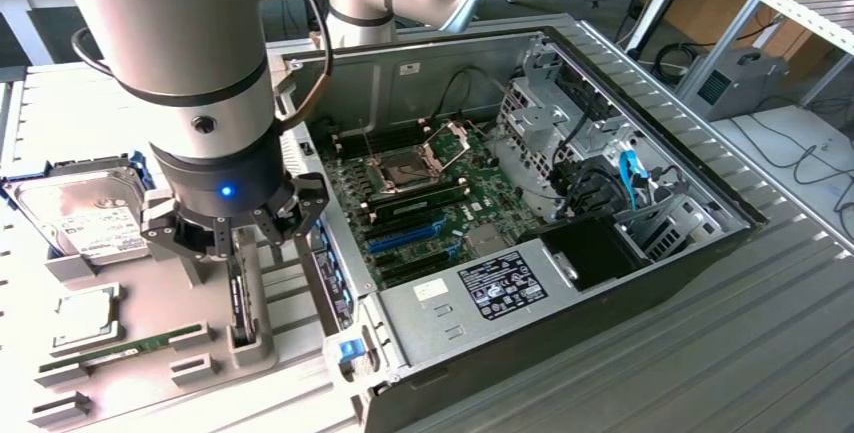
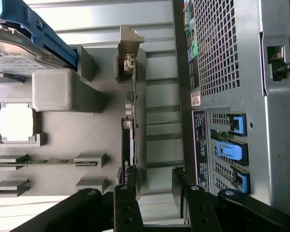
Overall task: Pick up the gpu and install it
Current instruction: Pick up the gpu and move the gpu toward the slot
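Lying open on its side on the ribbed metal table [image 1: 747,353], the computer case [image 1: 434,338] bares its motherboard [image 1: 427,193] and a black sticker [image 1: 501,288] whose white print is too small to read. Just beside the case the gripper [image 1: 240,238] hangs with jaws spread wide and empty above the gpu [image 1: 240,298], which stands on edge in a grey holder [image 1: 251,353]. Nearby, the white label [image 1: 104,233] on the hard drive [image 1: 74,193] is equally unreadable.
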Motion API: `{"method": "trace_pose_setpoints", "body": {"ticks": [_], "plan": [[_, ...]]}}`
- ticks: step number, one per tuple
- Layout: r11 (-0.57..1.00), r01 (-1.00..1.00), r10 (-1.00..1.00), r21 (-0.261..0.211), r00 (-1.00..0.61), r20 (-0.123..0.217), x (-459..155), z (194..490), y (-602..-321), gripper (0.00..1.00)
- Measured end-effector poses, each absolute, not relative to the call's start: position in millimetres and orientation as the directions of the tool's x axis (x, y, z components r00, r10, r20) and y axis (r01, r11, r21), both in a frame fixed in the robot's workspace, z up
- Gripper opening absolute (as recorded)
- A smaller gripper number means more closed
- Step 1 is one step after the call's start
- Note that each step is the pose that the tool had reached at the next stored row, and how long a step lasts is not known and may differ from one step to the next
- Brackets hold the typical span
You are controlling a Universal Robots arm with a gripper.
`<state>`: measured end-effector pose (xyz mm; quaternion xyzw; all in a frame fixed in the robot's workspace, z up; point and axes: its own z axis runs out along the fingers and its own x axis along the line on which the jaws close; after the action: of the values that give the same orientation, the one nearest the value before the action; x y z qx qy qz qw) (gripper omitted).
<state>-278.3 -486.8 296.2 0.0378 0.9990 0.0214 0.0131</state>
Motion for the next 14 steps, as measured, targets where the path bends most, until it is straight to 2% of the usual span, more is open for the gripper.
{"method": "trace_pose_setpoints", "body": {"ticks": [14], "plan": [[0.996, 0.075, 0.076, 0.044, -0.997, -0.025, -278.3, 290.4, -486.8, 0.42]]}}
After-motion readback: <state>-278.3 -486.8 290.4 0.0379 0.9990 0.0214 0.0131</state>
